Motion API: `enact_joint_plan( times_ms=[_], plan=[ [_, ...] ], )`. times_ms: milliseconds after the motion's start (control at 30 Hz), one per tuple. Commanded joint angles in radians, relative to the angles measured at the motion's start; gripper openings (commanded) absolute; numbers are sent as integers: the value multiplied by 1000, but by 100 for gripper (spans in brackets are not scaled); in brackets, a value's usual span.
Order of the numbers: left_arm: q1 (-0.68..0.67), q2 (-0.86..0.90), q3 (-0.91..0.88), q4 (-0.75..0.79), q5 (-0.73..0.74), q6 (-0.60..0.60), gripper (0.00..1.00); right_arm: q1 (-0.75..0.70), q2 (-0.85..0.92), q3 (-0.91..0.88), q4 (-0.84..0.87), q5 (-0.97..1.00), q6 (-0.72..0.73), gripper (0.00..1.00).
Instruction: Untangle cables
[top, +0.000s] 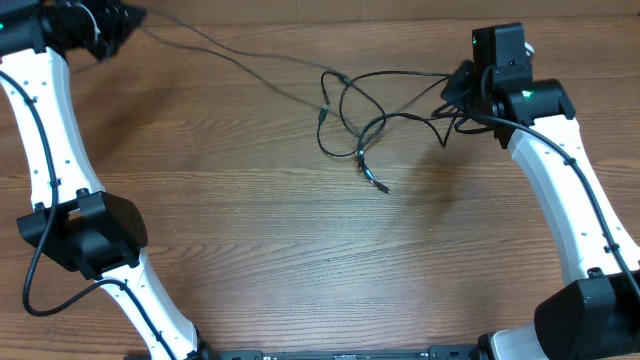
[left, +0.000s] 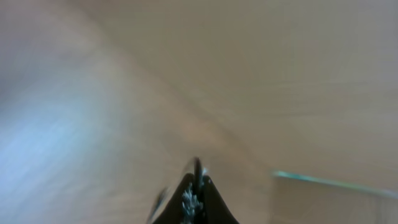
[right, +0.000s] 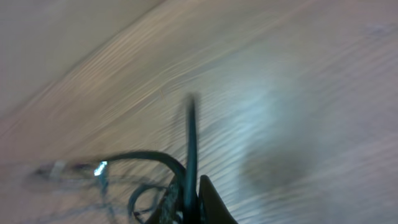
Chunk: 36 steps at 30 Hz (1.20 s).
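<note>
The cables (top: 352, 92) are thin black cords knotted in loops at the table's upper middle. One plug end (top: 378, 183) trails toward the centre. Two strands run taut from the knot to the far left corner, where my left gripper (top: 133, 17) is shut on them. The left wrist view is blurred but shows that gripper (left: 196, 186) closed with the thin cord (left: 198, 167) sticking out above the tips. My right gripper (top: 452, 97) holds the knot's right side. In the right wrist view it (right: 193, 202) is shut on a cord (right: 190, 137), with loops (right: 146, 158) lying to the left.
The wooden table (top: 300, 260) carries only the cords. The left arm's white links (top: 60, 170) run down the left side. The right arm (top: 560, 190) slants along the right side to its base (top: 590, 320) at the front corner.
</note>
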Motion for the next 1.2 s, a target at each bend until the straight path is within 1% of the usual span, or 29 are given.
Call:
enact_joint_plan(
  times_ms=[0, 33, 67, 100, 133, 167, 200, 233, 333, 367, 400, 500, 533, 633, 667, 767, 833, 867, 967, 1033, 1067, 1167],
  plan=[
    [16, -23, 18, 227, 379, -157, 4, 0, -5, 3, 36, -401, -378, 4],
    [10, -23, 18, 329, 423, -277, 4, 0, -5, 3, 47, -521, -441, 4],
    [3, -23, 18, 404, 437, -364, 4, 0, -5, 3, 61, -621, -481, 4],
    [-8, -23, 18, 468, 441, -426, 4, 0, -5, 3, 86, -650, -471, 4],
    [-16, -23, 18, 502, 441, -431, 4, 0, -5, 3, 97, -628, -435, 4],
    [-23, -23, 18, 530, 441, -423, 4, 0, -5, 3, 104, -535, -333, 4],
    [-25, -23, 18, 540, 436, -423, 4, -1, -5, 3, 103, -469, -268, 3],
    [-28, -23, 18, 541, 420, -424, 4, -4, -5, 3, 87, -304, -123, 4],
    [-31, -23, 18, 546, 365, -436, 4, -14, -5, 3, 10, 102, 130, 4],
    [-30, -24, 18, 565, 354, -455, 4, -19, -5, 3, -10, 187, 160, 4],
    [-29, -24, 18, 588, 354, -468, 4, -24, -5, 3, -16, 217, 158, 4],
    [-28, -24, 18, 683, 340, -518, 4, -34, -5, 2, -32, 213, 148, 4],
    [-26, -24, 18, 692, 320, -513, 4, -34, -5, 2, -37, 210, 148, 4],
    [-18, -24, 18, 679, 249, -417, 4, -34, -5, -3, -47, 206, 148, 4],
    [-16, -24, 18, 635, 202, -383, 4, -34, -5, -8, -46, 203, 148, 4],
    [-16, -23, 18, 564, 84, -352, 4, -34, -4, -24, -40, 173, 148, 4],
    [-24, -19, 18, 547, -25, -316, 4, -34, -4, -43, -29, 136, 148, 4],
    [-26, -19, 18, 549, -51, -298, 4, -34, -3, -47, -28, 127, 148, 4],
    [-27, -19, 18, 547, -177, -174, 4, -34, 9, -51, -36, 102, 147, 4],
    [-22, -17, 18, 534, -260, -66, 4, -33, 15, -51, -43, 92, 147, 4],
    [-15, -17, 17, 513, -323, 23, 4, -33, 21, -51, -55, 68, 147, 4],
    [-3, -14, 16, 456, -460, 165, 4, -33, 23, -51, -68, 40, 147, 4]
  ],
)
